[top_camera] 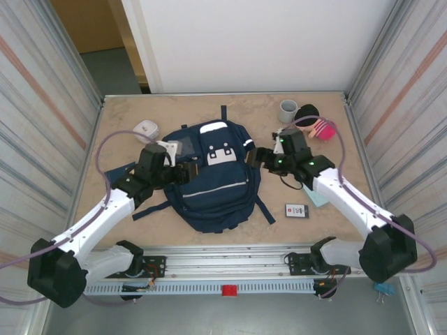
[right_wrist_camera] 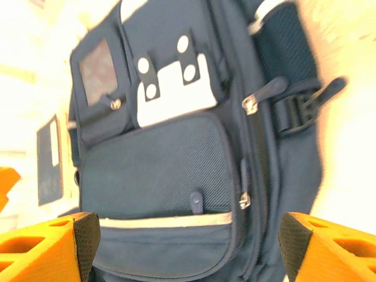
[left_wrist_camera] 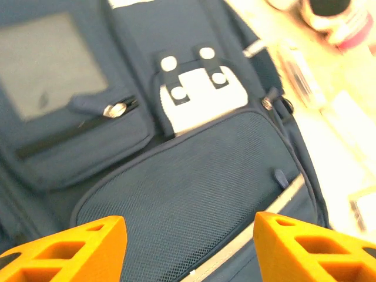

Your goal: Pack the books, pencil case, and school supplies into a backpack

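The navy backpack [top_camera: 213, 192] lies flat at the table's middle, front pocket up, its zippers looking shut. My left gripper [top_camera: 183, 172] hovers at its left edge, open, with the mesh pocket [left_wrist_camera: 194, 176] below and nothing between the orange fingers [left_wrist_camera: 94, 247]. My right gripper [top_camera: 257, 159] stands open at the backpack's right edge, facing the front pocket [right_wrist_camera: 153, 170], empty. A black rectangle with a white label [top_camera: 297, 209] lies right of the backpack. A pale teal book [top_camera: 319, 198] peeks out under my right forearm. Which item is the pencil case I cannot tell.
A grey cup [top_camera: 288, 110] and a pink and black item [top_camera: 320, 127] stand at the back right. A rounded white box [top_camera: 147, 130] sits at the back left. A dark flat item [top_camera: 120, 170] lies under my left arm. Corrugated walls close both sides.
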